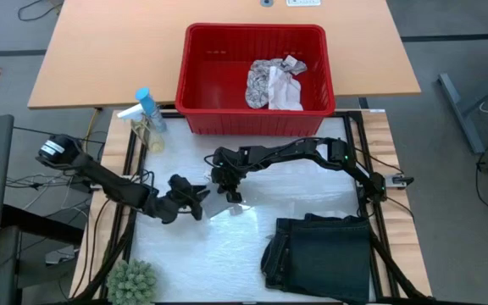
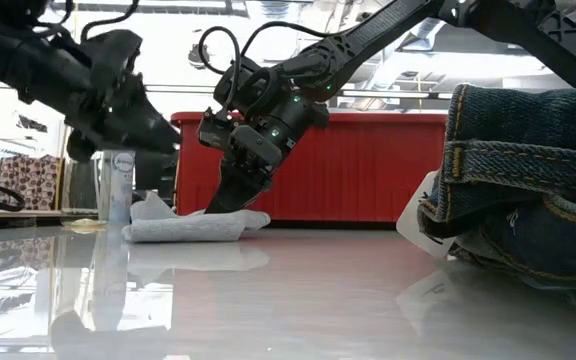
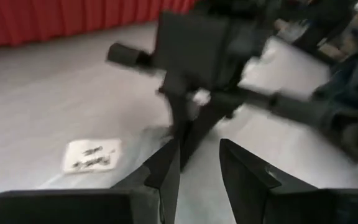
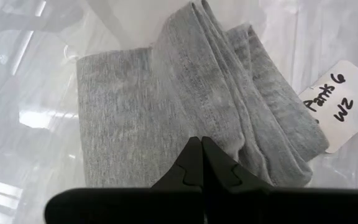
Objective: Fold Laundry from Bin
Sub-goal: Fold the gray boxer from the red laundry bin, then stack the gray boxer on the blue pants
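The red bin (image 1: 257, 72) stands at the far side of the white counter (image 1: 312, 182), and everything here is placed from it. Inside the bin, toward its right half, lies a white-grey leaf-patterned cloth (image 1: 271, 83). In front of the bin's near wall, toward its left end, a small grey cloth (image 4: 185, 99) lies folded flat on the counter, a white handwritten tag (image 4: 340, 102) beside it. The right claw (image 1: 230, 191) is clenched with its tips together and pointing down, directly over this cloth and at or just above its surface; it grips nothing that can be seen. The left claw (image 1: 200, 202) hangs just beside it, on the side of the bin's left end, its fingers (image 3: 166, 171) slightly parted and holding nothing. Nearer than the small cloth and toward the bin's right end, a dark folded garment (image 1: 320, 254) rests on the counter.
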You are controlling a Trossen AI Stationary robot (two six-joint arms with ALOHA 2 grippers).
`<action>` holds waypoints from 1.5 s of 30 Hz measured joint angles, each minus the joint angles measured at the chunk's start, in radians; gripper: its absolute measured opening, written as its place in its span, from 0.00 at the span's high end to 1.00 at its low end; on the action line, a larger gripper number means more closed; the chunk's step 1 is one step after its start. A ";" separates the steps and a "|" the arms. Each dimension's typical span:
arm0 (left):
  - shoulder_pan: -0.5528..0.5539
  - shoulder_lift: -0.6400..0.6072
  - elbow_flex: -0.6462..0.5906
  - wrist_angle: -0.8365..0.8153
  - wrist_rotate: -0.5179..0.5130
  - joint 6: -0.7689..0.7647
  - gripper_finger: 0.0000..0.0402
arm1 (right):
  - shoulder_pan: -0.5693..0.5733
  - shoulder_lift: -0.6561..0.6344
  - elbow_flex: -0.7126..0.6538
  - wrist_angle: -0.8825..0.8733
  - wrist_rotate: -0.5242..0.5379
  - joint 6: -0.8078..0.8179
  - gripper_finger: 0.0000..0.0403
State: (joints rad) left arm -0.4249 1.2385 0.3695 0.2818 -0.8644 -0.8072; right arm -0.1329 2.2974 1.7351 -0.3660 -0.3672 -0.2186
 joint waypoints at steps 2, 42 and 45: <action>0.004 0.035 0.000 -0.016 0.026 -0.018 0.76 | 0.000 0.000 0.000 0.000 0.000 0.001 0.96; -0.003 0.350 0.000 -0.039 0.091 -0.341 1.00 | -0.028 -0.035 0.138 -0.289 0.109 0.167 0.34; -0.003 0.350 0.000 -0.038 0.091 -0.341 1.00 | -0.016 -0.034 0.138 -0.256 0.211 0.167 0.25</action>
State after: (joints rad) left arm -0.4282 1.5887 0.3695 0.2438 -0.7731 -1.1485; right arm -0.1494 2.2635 1.8732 -0.6224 -0.1559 -0.0513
